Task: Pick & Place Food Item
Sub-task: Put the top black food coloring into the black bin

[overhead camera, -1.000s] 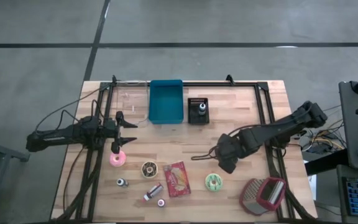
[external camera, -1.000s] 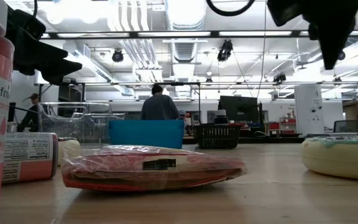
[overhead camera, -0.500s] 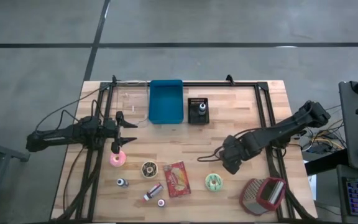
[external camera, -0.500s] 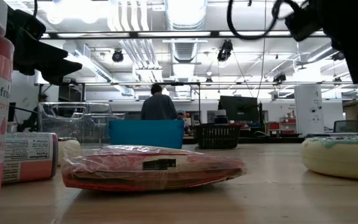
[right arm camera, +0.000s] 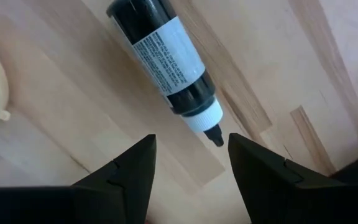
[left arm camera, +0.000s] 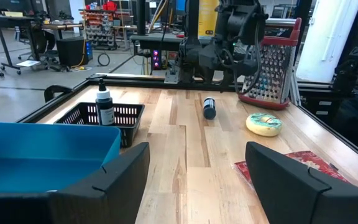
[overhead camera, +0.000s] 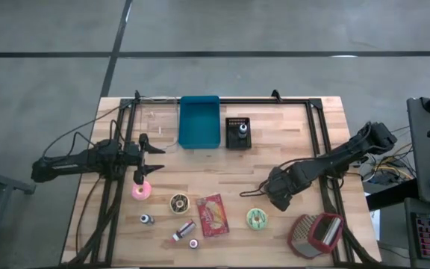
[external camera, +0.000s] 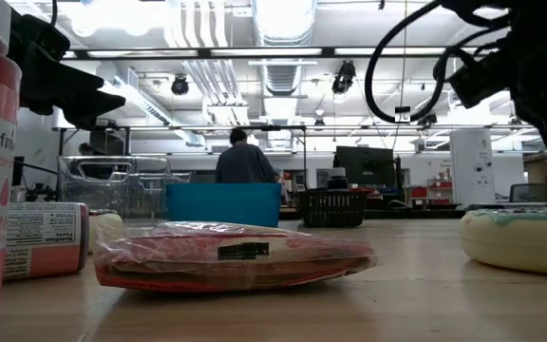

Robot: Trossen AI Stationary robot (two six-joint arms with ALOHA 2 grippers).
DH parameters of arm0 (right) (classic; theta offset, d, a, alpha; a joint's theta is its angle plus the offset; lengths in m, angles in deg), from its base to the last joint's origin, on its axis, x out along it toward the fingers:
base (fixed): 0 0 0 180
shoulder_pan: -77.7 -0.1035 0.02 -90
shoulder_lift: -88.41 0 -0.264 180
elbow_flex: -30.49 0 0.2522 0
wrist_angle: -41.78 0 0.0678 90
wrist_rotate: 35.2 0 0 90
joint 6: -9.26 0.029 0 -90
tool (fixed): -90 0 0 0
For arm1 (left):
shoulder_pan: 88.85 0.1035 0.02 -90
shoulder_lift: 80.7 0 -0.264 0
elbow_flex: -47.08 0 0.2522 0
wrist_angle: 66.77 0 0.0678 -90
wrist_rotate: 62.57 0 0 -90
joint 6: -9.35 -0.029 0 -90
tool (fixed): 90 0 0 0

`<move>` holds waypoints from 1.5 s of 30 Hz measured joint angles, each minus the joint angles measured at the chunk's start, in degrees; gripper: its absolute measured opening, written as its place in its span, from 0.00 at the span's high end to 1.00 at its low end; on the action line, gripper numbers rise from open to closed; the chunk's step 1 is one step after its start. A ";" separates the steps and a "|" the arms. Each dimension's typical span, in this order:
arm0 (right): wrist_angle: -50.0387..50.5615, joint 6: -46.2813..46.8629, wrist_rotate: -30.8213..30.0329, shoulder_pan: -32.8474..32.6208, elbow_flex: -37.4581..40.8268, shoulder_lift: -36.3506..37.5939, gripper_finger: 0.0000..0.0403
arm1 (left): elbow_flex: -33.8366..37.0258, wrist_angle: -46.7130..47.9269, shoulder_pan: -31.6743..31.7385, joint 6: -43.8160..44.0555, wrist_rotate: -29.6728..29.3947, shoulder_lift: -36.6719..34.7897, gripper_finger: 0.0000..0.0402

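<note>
Beside the green-iced donut, a small dark bottle lay on its side under the right gripper, whose fingers stood apart, holding nothing. Light, rigid and smooth, it would likely roll; grasp across its labelled middle. Far off, the left gripper waited open.

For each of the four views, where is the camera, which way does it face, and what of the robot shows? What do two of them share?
High: overhead, straight down on the table; both arms, left gripper parked, right gripper low.
Low: table-top height, looking level past the red packet into the room; dark arm parts above.
Left wrist: looks across the table between its own open fingers.
Right wrist: points down at a lying dark bottle, own open fingers framing it.
Shared: that bottle and the green donut.
</note>
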 joint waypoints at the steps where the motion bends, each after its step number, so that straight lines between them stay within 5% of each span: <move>1: -0.49 -0.95 0.00 0.00 0.40 0.00 0.51 | 0.00 0.00 0.01 -0.01 0.00 0.00 0.32; 20: -13.78 -11.01 -1.04 0.04 8.66 -0.04 0.51 | 0.00 0.00 0.02 -0.01 0.00 0.00 0.32; 45: -24.75 -11.27 -4.06 0.52 14.16 -0.04 0.51 | 0.00 0.01 0.00 -0.02 0.02 0.00 0.32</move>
